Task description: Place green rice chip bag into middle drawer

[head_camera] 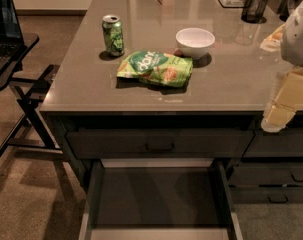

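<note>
The green rice chip bag [156, 69] lies flat on the grey countertop [231, 79] near its front edge, logo up. The middle drawer [156, 196] is pulled open below the counter, showing a bare dark-grey floor and pale side walls. My gripper [277, 118] hangs at the right edge of the view, at the counter's front right corner. It is well to the right of the bag and beyond the drawer's right side. It holds nothing that I can see.
A green soda can [113, 35] stands left behind the bag and a white bowl [195, 42] right behind it. A black mesh cup [255, 6] stands at the back right. The closed top drawer front [160, 145] sits above the open drawer. A folding stand with a laptop [6, 34] is at the left.
</note>
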Controlling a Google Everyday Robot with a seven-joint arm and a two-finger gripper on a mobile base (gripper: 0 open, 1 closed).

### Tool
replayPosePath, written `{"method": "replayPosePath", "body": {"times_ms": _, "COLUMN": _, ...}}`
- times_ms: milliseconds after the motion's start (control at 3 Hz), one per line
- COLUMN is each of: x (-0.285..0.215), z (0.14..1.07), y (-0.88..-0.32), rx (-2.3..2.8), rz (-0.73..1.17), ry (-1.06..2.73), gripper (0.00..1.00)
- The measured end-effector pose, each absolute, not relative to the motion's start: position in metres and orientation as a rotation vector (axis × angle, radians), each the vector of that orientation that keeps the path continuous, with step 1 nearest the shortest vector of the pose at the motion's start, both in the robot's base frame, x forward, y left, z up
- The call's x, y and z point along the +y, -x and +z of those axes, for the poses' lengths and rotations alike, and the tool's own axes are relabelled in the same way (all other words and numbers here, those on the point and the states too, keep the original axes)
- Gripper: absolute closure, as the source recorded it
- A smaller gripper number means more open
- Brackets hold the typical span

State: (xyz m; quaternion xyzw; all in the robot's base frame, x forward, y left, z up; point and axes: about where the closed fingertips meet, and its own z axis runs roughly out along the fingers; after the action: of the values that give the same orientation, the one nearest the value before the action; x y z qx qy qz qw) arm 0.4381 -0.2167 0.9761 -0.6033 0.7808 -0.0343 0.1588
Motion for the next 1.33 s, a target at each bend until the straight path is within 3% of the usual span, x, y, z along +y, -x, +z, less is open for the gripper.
{"method": "replayPosePath", "body": {"times_ms": 667, "x": -0.195, "z": 0.979, "y": -0.434, "rx": 2.210, "rz": -0.089, "ry": 1.742, "gripper": 0.00}}
{"method": "replayPosePath", "body": {"times_ms": 1333, "x": -0.088, "z": 1.001, "y": -0.444, "rx": 2.033, "rz": -0.115, "ry": 1.765, "gripper": 0.00}}
